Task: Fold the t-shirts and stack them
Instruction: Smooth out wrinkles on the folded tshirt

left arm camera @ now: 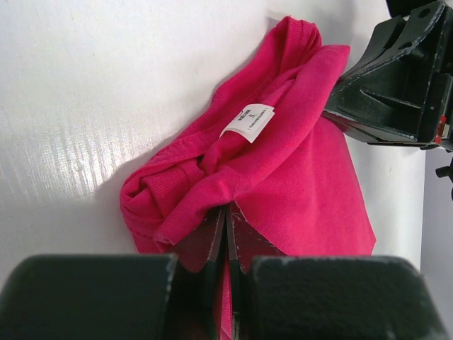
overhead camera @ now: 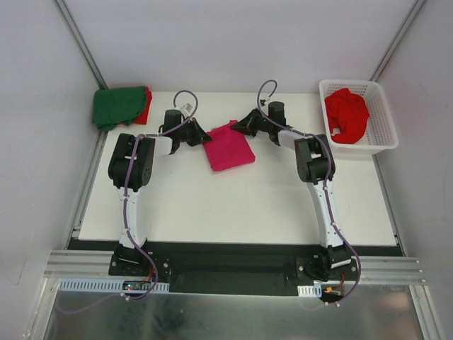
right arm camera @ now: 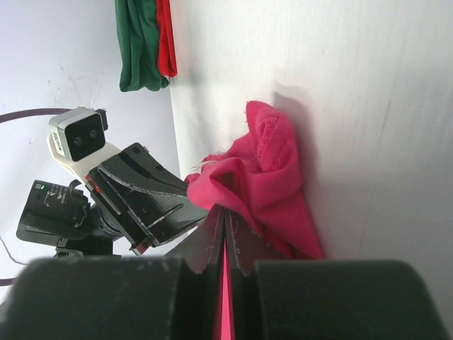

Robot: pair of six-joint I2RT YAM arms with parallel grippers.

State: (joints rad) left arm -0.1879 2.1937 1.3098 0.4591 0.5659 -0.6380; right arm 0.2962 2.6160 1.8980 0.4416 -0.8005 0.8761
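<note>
Top external | left jaws, right jaws pinching | magenta t-shirt (overhead camera: 228, 149)

Plain pale walls (overhead camera: 233, 42) close round a white table (overhead camera: 233, 205), with metal posts (overhead camera: 80, 42) at the back corners. An aluminium rail (overhead camera: 78, 263) lines its near edge. The light is soft and even.

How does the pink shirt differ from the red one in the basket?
The pink shirt lies partly folded on the table; the red shirt is a crumpled heap in the basket. The left gripper and right gripper pinch the pink shirt; nothing touches the red shirt. Both are plain cloth.
</note>
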